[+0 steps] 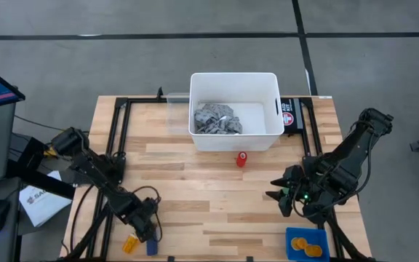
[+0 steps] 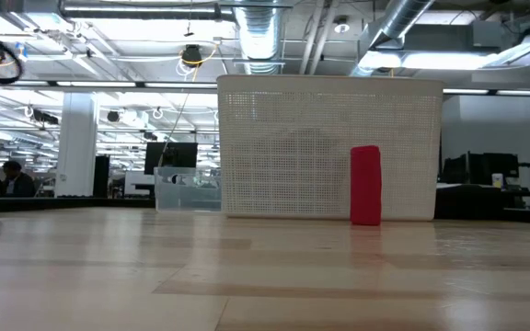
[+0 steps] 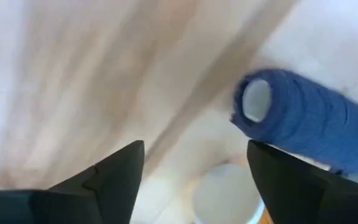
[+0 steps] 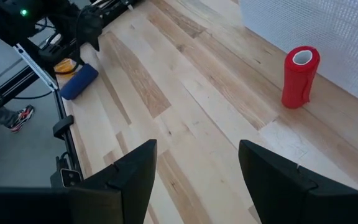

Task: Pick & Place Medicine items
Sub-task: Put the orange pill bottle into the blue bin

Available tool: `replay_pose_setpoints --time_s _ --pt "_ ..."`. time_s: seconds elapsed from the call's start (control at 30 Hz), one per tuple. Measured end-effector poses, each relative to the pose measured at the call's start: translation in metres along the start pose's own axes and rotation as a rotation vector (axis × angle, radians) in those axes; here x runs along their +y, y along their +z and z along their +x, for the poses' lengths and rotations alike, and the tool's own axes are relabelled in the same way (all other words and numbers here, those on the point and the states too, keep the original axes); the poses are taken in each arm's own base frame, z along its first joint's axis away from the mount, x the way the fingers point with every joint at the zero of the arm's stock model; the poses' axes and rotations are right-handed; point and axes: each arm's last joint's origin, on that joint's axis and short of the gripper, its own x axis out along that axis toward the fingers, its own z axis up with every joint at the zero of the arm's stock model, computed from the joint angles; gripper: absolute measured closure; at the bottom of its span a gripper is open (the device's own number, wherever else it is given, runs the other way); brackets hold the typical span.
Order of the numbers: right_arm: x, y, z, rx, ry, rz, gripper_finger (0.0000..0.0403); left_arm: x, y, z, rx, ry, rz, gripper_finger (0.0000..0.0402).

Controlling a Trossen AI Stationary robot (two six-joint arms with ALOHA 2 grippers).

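Note:
A small orange medicine item lies near the table's near-left corner. Its white cap shows in the left wrist view. A blue roll lies beside it on its side. My left gripper hangs just above these two, pointing down, open, the orange item's white cap between its fingers, with the blue roll just beyond one of them. My right gripper hovers open over the table's right half, with nothing between its fingers. A white bin stands at the far middle.
A grey rag lies in the bin. A red roll stands upright just in front of the bin. A blue tray with yellow pieces sits at the near right corner. Bare wood lies between the arms.

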Motion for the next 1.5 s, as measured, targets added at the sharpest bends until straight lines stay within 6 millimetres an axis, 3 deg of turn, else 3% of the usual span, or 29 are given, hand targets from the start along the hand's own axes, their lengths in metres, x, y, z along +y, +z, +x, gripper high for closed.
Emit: replay_pose_setpoints --time_s 0.23,0.5,0.7,1.2,1.5 --pt "0.000 0.000 0.000 0.000 0.001 0.000 0.0179 0.006 0.006 -0.025 0.083 -0.079 -0.168 0.0080" --pt "0.002 -0.006 -0.007 -0.038 0.021 -0.014 0.0179 0.007 -0.020 -0.045 0.131 -0.146 -0.430 0.0047" --pt "-0.004 -0.011 -0.013 -0.067 -0.007 -0.014 0.0179 0.001 -0.038 -0.033 0.183 -0.102 -0.462 0.0043" --pt "-0.009 -0.017 -0.018 -0.053 -0.022 0.010 0.0179 -0.014 -0.033 0.007 0.171 -0.055 -0.483 0.0063" --pt "-0.009 -0.017 -0.018 -0.049 -0.023 0.008 0.0179 -0.014 -0.031 0.017 0.152 -0.018 -0.494 0.0094"
